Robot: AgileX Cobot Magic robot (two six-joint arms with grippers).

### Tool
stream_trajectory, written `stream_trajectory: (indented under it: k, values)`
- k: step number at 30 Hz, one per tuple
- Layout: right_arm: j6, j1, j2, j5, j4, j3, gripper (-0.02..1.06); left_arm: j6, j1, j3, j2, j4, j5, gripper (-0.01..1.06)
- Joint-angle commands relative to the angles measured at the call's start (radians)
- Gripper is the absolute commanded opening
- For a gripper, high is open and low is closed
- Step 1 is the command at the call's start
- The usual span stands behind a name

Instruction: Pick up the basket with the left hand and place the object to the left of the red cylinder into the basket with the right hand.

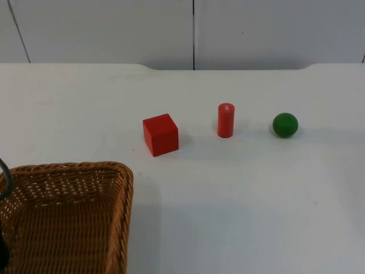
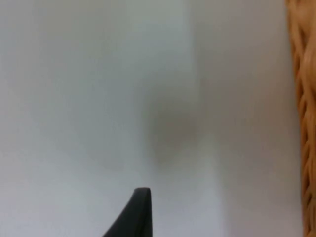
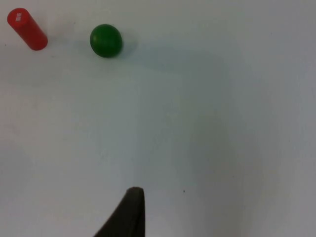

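Top view: a red cube (image 1: 160,134), a red cylinder (image 1: 226,120) standing upright and a green ball (image 1: 285,125) sit in a row across the white worktop (image 1: 256,200), each well apart from the next. The cube is to the left of the cylinder, the ball to its right. A wicker basket (image 1: 122,188) sits on the worktop at the near left, apart from the cube.

Left wrist view: one black fingertip of the left hand (image 2: 140,207) hangs over bare worktop, with the basket's woven rim (image 2: 302,113) off to the side. Whether this hand is open or closed I cannot tell; nothing is seen in its grip.

Right wrist view: a fingertip of the right hand (image 3: 131,210) hangs over the worktop, well apart from the ball (image 3: 105,40) and the cylinder (image 3: 27,29) beside it. Its opening cannot be told either.
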Motion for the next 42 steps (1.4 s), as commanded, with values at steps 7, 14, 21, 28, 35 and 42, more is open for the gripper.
stream_trajectory:
  k: [7,14,21,28,35,42]
  values:
    - [-0.003,-0.007,0.0,0.001,-0.02,-0.001,1.05,0.012,0.003,0.002,0.031,-0.017,-0.022,1.05]
    - [-0.003,-0.007,0.0,0.001,-0.022,-0.001,1.05,0.018,0.003,0.002,0.031,-0.048,-0.038,1.05]
    - [-0.003,-0.007,0.0,0.001,-0.022,-0.001,1.05,0.02,0.003,0.002,0.031,-0.048,-0.044,0.9]
    - [-0.003,-0.007,0.0,0.001,-0.022,-0.001,1.05,0.02,0.003,0.002,0.031,-0.051,-0.04,0.16]
    - [-0.003,-0.007,0.0,0.001,-0.022,-0.001,1.05,0.009,0.003,-0.093,0.031,-0.052,0.149,0.0]
    - [-0.003,-0.007,0.0,0.001,-0.022,-0.001,1.05,-0.107,0.003,-0.282,0.031,-0.053,0.458,0.0]
